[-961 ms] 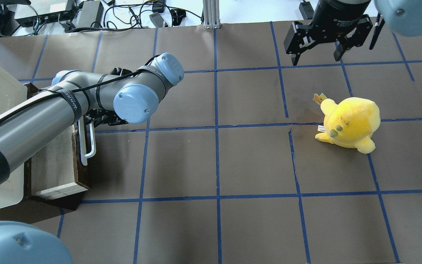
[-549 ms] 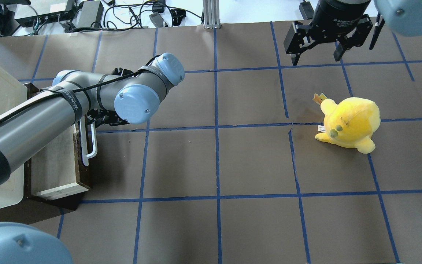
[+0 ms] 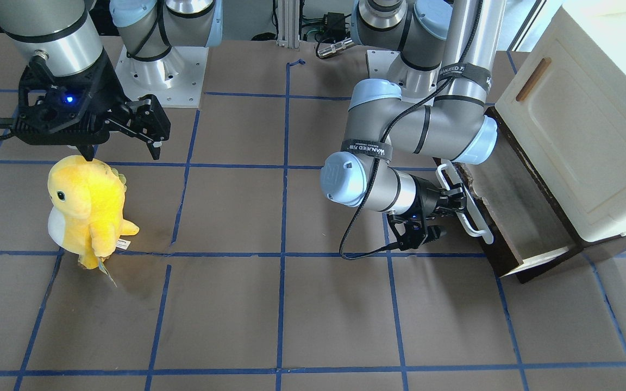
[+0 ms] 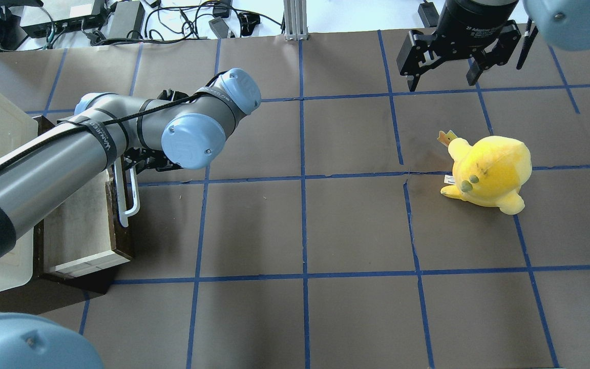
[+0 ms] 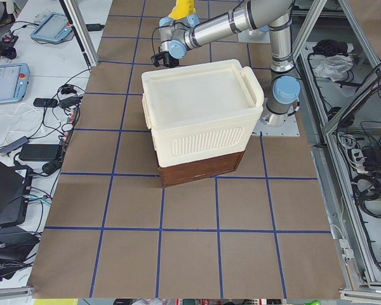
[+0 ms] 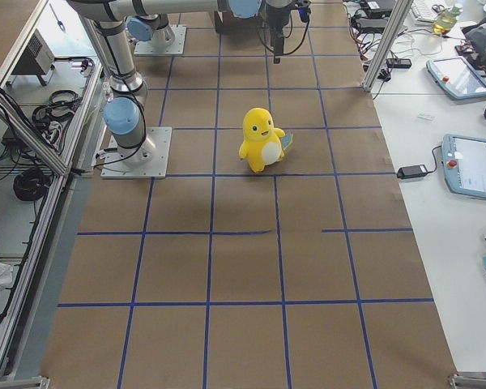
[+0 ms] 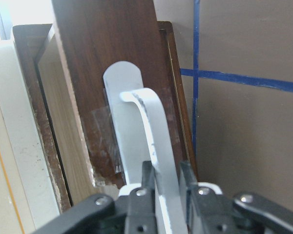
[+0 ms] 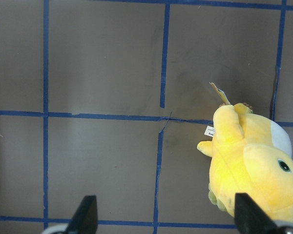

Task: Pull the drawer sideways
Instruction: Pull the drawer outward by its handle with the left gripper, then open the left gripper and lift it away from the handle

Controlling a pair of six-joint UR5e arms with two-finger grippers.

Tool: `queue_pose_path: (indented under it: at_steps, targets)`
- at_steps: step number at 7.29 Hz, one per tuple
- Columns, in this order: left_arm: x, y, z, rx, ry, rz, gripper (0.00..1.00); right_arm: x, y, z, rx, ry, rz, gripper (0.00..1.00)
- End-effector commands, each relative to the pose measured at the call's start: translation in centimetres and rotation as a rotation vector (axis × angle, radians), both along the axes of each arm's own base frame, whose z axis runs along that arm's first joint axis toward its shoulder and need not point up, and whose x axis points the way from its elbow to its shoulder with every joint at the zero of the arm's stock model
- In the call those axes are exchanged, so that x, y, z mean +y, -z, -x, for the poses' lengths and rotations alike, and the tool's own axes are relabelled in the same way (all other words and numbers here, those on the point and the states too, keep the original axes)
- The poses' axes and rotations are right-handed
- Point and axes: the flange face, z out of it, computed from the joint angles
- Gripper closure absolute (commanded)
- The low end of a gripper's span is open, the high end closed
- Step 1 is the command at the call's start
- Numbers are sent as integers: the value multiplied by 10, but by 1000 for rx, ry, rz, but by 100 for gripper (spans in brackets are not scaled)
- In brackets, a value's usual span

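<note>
Readable text first: the black strap (image 3: 365, 146) on the left arm said "WANJEED". The body of the right gripper (image 4: 442, 82) had "2F Adaptive" printed on it, and the rest was too small for us. We couldn't read the tag on the yellow plush (image 4: 489, 171) either.

The drawer (image 3: 514, 217) stuck partway out from under the cream cabinet (image 3: 579, 136), with its pale inside showing. The left gripper (image 7: 167, 180) was on the white bar handle (image 7: 154, 131), and only the left wrist view really showed it: both fingers (image 7: 147, 178) pressed against the bar, one on each side. In the overhead view the blue wrist joint hid most of that grip.

The front view gave us the small brown handle (image 3: 533, 80) on the cabinet panel, which the overhead view cut off. The left side view showed just the cabinet's white top, ribbed end and brown wooden base, so we saw no drawer front there.

The plush stood on the bench (image 4: 356, 225) well apart from the cabinet. The right gripper hung near the plush, its fingers spread wide and holding nothing. The right side view showed the plush's white belly, but the cabinet was mostly out of frame.
</note>
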Motion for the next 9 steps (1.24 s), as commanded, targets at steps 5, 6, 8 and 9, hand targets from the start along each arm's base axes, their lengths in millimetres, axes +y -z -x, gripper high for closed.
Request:
queue_pose_path:
  at_steps: [5,6,8,9]
  targets:
    - [-5,-37,1,31,46,2,0,0,0,0,0,0,0,0]
    - [-11,-68,11,153,10,58,0,0,0,0,0,0,0,0]
    - [-11,-141,26,380,40,99,0,0,0,0,0,0,0,0]
    - [0,-183,33,508,65,134,0,0,0,0,0,0,0,0]
